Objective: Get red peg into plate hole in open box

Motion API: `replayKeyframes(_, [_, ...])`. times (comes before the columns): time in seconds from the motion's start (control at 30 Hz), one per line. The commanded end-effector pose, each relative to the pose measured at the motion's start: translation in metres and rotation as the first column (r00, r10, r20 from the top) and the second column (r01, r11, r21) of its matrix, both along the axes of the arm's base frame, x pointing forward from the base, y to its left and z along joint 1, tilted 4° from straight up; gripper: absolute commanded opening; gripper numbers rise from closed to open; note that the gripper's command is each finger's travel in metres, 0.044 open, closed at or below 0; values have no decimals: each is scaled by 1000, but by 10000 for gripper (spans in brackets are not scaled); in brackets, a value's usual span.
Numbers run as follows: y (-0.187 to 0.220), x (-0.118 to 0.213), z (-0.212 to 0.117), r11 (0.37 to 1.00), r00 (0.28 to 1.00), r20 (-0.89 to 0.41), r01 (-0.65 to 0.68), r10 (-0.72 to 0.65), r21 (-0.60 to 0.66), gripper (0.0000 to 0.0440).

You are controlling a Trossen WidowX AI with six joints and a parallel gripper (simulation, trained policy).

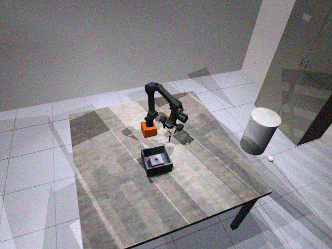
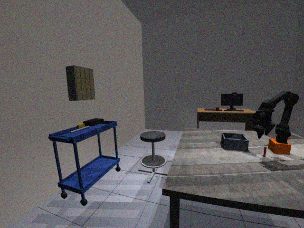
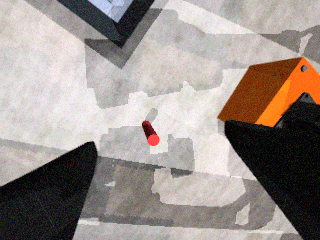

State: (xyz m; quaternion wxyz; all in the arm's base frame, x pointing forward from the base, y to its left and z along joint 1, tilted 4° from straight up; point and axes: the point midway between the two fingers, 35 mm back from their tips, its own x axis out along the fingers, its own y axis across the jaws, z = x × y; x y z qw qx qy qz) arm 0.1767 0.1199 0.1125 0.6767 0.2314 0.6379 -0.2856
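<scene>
The red peg (image 1: pixel 169 138) (image 2: pixel 264 151) (image 3: pixel 149 132) stands upright on the table, between the arm's base and the table's right side in the top view. My gripper (image 1: pixel 169 128) (image 2: pixel 263 135) (image 3: pixel 161 137) is open and empty, above the peg. In the wrist view the peg shows between the two wide-set fingertips, well below them. The open dark blue-grey box (image 1: pixel 160 171) (image 2: pixel 234 144) (image 3: pixel 120 35) stands on the table, apart from the peg. The pale plate (image 1: pixel 153 162) lies at its bottom, with a dark hole near the middle.
The orange block (image 1: pixel 149 131) (image 2: pixel 279 147) (image 3: pixel 255 95) under the arm's base stands close to the peg. The box walls rise around the plate. A white cylinder (image 1: pixel 260 131) stands off the table's right side. A blue cart (image 2: pixel 83 132) and a stool (image 2: pixel 152 136) stand beyond the table.
</scene>
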Motion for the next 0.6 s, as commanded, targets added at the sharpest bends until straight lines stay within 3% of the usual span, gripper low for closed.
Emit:
replayKeyframes(0.0, [4,-13,-13,999,998,-65,-15,13,-31,440])
replayKeyframes(0.57, [22,-28,-85,995,990,-116,-85,78,-55,440])
